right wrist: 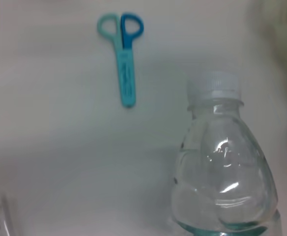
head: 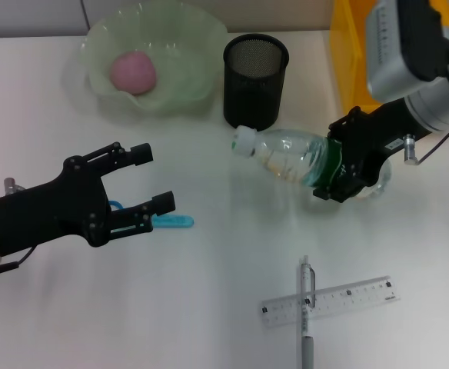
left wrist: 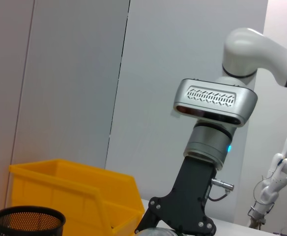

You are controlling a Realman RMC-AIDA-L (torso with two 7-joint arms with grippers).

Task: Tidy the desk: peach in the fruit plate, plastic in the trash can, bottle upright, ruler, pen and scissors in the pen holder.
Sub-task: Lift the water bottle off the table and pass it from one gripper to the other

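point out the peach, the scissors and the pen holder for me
peach (head: 133, 72), head view, middle of the pink fruit in the plate
scissors (right wrist: 126, 73), right wrist view, on the closed blades
pen holder (head: 254, 92), head view, on its black mesh wall

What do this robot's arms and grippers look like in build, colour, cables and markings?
Both grippers, the left gripper and the right gripper, are matte black with angular, skeletal two-finger frames. The right arm is glossy white and silver, with a metallic housing bearing a slotted grille pattern, a small blue indicator light near the wrist and a thin cable looping beside a silver connector. The left arm shows only its black end.
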